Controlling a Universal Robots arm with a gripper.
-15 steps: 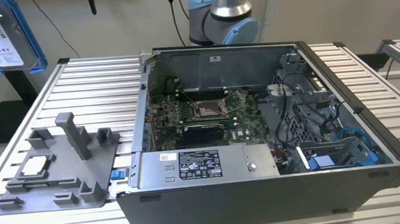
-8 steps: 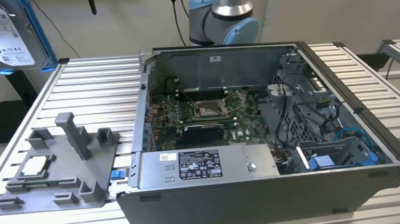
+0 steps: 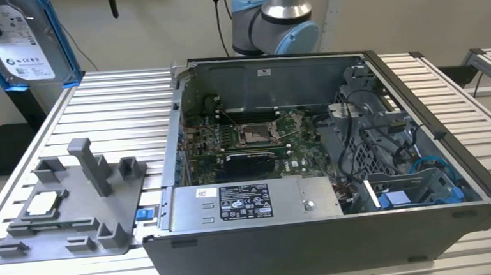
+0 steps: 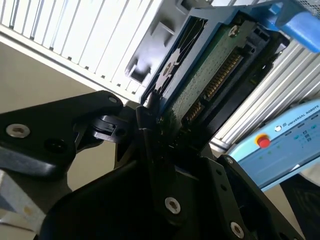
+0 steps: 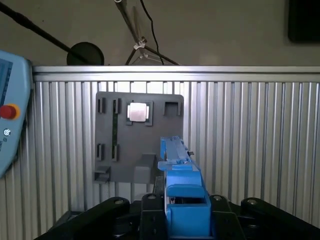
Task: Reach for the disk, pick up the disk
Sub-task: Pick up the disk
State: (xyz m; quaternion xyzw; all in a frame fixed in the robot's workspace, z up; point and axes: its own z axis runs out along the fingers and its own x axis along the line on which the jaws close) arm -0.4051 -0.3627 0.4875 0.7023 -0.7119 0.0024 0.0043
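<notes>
**Disk held up high, pinched in the gripper**

Closest to the camera in the second wrist view is the black gripper (image 4: 161, 125). Its fingers (image 4: 152, 150) are squeezed tight on the disk (image 4: 210, 75). That view shows the disk's green board side and part of its blue frame. The far side of the grip is hidden behind the disk. In the first wrist view the disk (image 5: 182, 200) is seen edge on, so mostly blue frame shows.

Now the exterior view, from its left to its right. One disk (image 3: 20, 48) hangs high in the far left corner, above the table (image 3: 116, 107). Its top and left side are cut off by the edge.

Lower down, one grey plate (image 3: 105, 213) with posts lies on the table. One small square silver chip (image 3: 45, 204) sits on it.

Next comes one open computer case (image 3: 321, 251). One grey box with a label (image 3: 249, 202) sits inside at the front. The wires on its right side are a tangle and hard to tell apart.

Behind the case stands the arm (image 3: 273, 21), cut off at the top.

One light blue control box (image 5: 10, 115) with a red button shows in both wrist views, cut off each time.
</notes>
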